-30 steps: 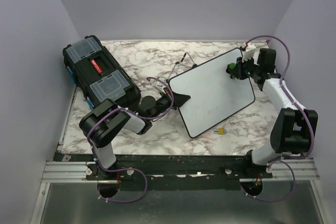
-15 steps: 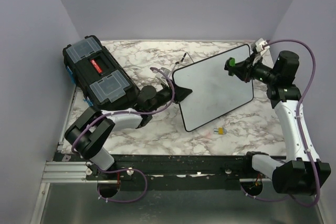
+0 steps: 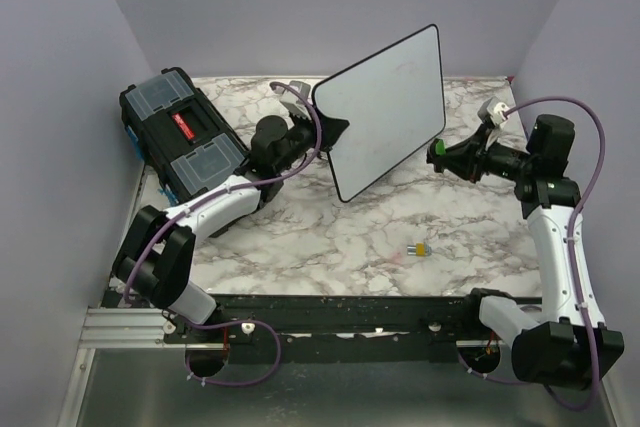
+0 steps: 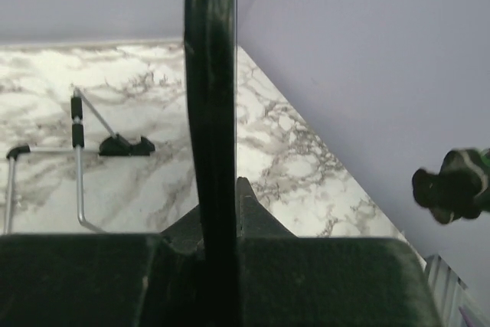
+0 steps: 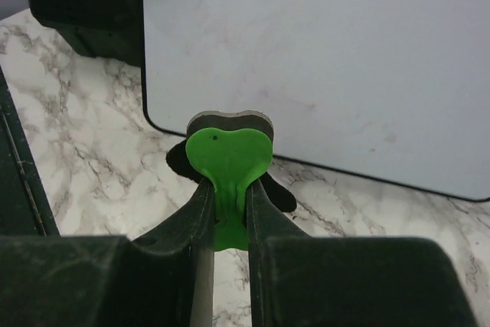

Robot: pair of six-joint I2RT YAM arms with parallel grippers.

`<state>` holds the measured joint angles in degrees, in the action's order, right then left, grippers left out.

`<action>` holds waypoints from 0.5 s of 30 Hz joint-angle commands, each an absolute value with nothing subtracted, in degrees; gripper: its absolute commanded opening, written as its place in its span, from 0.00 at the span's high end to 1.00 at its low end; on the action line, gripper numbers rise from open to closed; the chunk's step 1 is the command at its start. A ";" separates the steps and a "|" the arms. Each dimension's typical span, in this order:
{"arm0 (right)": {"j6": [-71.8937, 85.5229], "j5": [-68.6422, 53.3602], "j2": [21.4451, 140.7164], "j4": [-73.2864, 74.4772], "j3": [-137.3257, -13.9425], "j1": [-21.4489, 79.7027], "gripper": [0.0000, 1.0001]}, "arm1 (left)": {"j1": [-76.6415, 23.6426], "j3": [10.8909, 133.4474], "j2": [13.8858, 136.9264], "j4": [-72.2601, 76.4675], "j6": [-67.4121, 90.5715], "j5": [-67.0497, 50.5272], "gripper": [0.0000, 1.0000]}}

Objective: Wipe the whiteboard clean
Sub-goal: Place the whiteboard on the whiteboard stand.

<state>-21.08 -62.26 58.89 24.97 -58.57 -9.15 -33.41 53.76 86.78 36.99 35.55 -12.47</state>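
One white black-framed whiteboard (image 3: 385, 112), tilted up, its left edge pinched by the left tool (image 3: 333, 134); the right tool (image 3: 442, 154) pinches one green heart-shaped eraser (image 5: 228, 157); one black plastic toolbox (image 3: 185, 142) far left.

The whiteboard (image 3: 385, 112) has a smooth white face, faintly smudged, in a thin black frame. The bench (image 3: 300, 237) is smooth, marbled white and grey. The toolbox (image 3: 190, 147) looks like matt black plastic with clear lids. The green tab (image 5: 228, 160) looks like matt plastic on a dark backing.
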 commanded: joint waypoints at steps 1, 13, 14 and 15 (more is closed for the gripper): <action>-22.86 -65.40 58.71 27.47 -56.63 -10.61 0.99 | -33.43 63.61 83.98 44.71 33.51 -10.60 1.00; -22.59 -64.34 58.82 26.94 -52.88 -12.57 0.99 | -33.46 65.27 84.61 43.24 25.01 5.96 1.00; -22.60 -64.47 58.80 26.83 -52.66 -12.57 0.99 | -33.44 64.99 84.78 43.16 24.56 7.34 1.00; -22.51 -64.43 58.72 26.75 -52.50 -12.57 0.99 | -33.47 64.58 85.12 43.43 24.23 8.71 1.00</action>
